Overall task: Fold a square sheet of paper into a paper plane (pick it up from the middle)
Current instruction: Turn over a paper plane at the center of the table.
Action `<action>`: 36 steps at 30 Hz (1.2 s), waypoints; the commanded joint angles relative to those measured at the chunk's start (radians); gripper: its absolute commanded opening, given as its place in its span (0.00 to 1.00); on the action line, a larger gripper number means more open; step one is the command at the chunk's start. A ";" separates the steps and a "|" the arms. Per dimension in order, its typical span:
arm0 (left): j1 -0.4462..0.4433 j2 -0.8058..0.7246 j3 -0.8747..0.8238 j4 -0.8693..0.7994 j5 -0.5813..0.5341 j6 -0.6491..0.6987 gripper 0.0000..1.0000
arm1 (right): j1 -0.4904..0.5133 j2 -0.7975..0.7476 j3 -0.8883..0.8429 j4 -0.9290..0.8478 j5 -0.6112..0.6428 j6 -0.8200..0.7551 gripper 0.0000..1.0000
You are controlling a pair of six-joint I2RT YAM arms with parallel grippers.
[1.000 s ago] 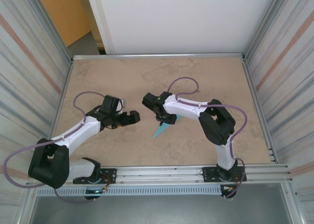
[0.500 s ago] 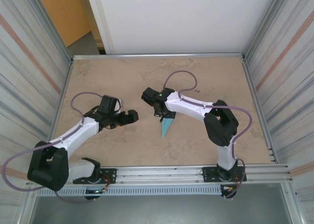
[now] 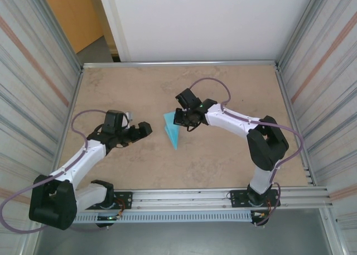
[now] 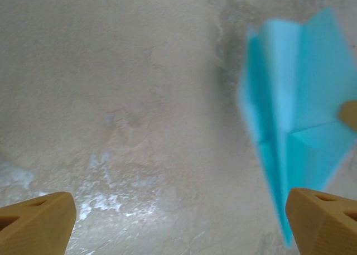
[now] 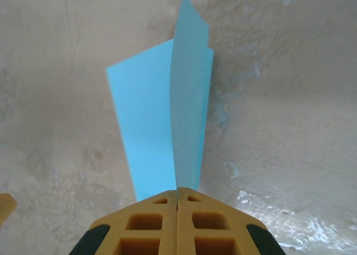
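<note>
My right jaws are clenched flat together on the paper plane [image 5: 167, 126]. In the right wrist view the two yellow fingertips [image 5: 150, 224] meet with no gap on the fold. The pointed light-blue dart runs away from them, one wing spread to the left and the centre crease standing up as a thin edge.

Half a second ago these jaws sat further right with the plane hanging off their near right side. Now they have swung left and turned, so the plane [image 3: 171, 130] lies just left of them, its tip pointing toward the near edge. I cannot tell whether the paper touches the desk or hangs just above it.

My left jaws are released and spread wide. Their fingertips [image 4: 39, 221] sit in the bottom corners of the left wrist view, with bare desk between them and the blurred plane [image 4: 290, 126] off to the right. They have pulled back a little to the left since the earlier frame and touch nothing.

Outward, the right arm [image 3: 237, 120] reaches in from the near right corner and the left arm [image 3: 83, 154] from the near left. The desk [image 3: 134, 82] is beige and marbled. It is boxed in by ribbed metal walls [image 3: 28, 76] on both sides, with a white panel [image 3: 201, 20] behind and an orange door [image 3: 70, 15] at the far left.
</note>
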 commanded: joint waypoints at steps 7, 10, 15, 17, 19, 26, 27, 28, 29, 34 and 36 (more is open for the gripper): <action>-0.048 0.069 0.015 0.112 0.121 -0.062 0.84 | -0.053 -0.032 -0.228 0.330 -0.213 -0.001 0.03; -0.104 0.109 0.041 0.127 0.108 -0.079 0.78 | -0.068 -0.042 -0.280 0.369 -0.217 0.003 0.06; -0.196 0.204 0.094 0.145 0.081 -0.113 0.66 | -0.092 -0.044 -0.345 0.425 -0.236 0.015 0.09; -0.231 0.245 0.119 0.149 0.072 -0.120 0.63 | -0.100 -0.049 -0.364 0.435 -0.229 0.017 0.09; -0.265 0.286 0.145 0.154 0.063 -0.129 0.60 | -0.111 -0.053 -0.381 0.453 -0.238 0.018 0.09; -0.346 0.409 0.234 0.148 0.030 -0.135 0.49 | -0.127 -0.063 -0.412 0.482 -0.260 0.014 0.09; -0.351 0.427 0.247 0.134 0.013 -0.137 0.48 | -0.130 -0.064 -0.418 0.488 -0.264 0.013 0.09; -0.355 0.443 0.252 0.130 0.003 -0.140 0.47 | -0.134 -0.063 -0.421 0.491 -0.269 0.013 0.09; -0.355 0.455 0.253 0.135 0.000 -0.142 0.47 | -0.136 -0.066 -0.424 0.495 -0.271 0.014 0.09; -0.365 0.507 0.277 0.156 0.022 -0.147 0.43 | -0.143 -0.070 -0.438 0.508 -0.289 0.014 0.08; -0.370 0.528 0.293 0.145 0.020 -0.143 0.44 | -0.145 -0.068 -0.438 0.510 -0.292 0.014 0.08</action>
